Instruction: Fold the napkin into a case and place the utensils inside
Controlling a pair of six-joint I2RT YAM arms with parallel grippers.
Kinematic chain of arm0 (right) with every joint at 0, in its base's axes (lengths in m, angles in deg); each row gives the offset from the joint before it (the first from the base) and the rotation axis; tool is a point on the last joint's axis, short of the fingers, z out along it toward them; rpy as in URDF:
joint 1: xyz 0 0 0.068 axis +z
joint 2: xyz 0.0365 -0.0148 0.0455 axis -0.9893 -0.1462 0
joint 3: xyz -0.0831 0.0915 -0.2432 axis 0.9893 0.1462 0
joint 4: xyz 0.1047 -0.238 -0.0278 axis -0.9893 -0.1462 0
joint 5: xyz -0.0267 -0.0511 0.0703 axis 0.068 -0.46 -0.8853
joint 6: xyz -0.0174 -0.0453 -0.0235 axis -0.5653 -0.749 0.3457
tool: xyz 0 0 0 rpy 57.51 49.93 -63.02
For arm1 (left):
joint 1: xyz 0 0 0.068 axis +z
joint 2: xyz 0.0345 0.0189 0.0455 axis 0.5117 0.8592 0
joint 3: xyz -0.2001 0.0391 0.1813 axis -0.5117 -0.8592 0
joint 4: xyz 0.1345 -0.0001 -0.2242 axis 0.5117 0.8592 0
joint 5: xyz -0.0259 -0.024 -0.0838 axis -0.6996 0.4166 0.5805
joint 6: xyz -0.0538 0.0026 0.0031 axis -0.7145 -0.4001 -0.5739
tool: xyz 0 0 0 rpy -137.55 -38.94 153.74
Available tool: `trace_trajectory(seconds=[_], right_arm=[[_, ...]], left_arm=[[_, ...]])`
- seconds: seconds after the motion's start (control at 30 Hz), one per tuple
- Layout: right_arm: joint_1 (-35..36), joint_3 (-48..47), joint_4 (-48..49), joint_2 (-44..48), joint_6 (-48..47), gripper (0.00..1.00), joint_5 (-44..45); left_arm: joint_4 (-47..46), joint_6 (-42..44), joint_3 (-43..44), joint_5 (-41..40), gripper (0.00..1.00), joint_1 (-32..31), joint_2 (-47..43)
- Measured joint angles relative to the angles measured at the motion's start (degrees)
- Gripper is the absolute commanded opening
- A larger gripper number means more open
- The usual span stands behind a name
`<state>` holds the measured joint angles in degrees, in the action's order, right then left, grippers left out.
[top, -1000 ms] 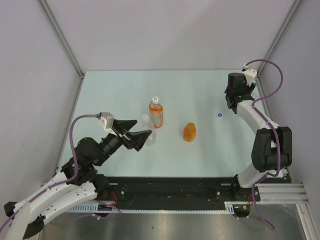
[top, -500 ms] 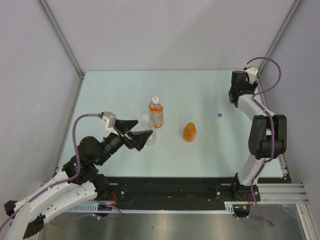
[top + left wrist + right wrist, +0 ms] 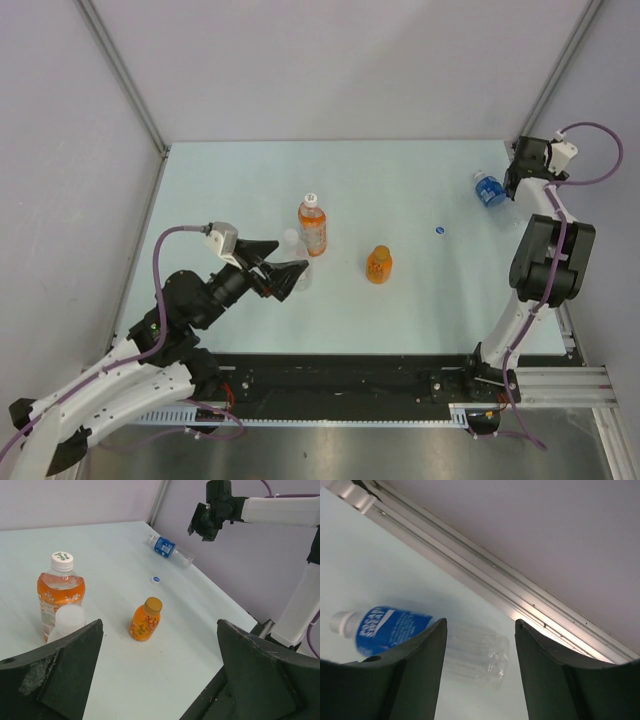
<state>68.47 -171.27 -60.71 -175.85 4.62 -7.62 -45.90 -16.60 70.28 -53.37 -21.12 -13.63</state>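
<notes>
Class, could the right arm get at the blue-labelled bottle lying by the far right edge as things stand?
Probably yes: the right gripper hovers just above the blue-labelled bottle, jaws apart, nothing between them.

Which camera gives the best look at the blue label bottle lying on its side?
Left wrist: the blue-label bottle shows whole, neck to base. Top external shows it small and far. Right wrist sees it close, but the right gripper covers part.
</notes>
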Motion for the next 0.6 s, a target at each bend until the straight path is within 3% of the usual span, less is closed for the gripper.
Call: trace_trajectory(seconds=[0.37,0.6], right_arm=[[-2.45,-4.26,-8.07,-8.96,4.33,0.57,-5.79],[-2.16,-5.29,-10.69,-10.1,5.75,0.59,-8.92]], left_arm=[[-0.15,-0.04,-0.02,0.04,1.0,0.02,2.69],[-0.94,-0.04,-0.44,0.87,1.0,0.0,2.93]])
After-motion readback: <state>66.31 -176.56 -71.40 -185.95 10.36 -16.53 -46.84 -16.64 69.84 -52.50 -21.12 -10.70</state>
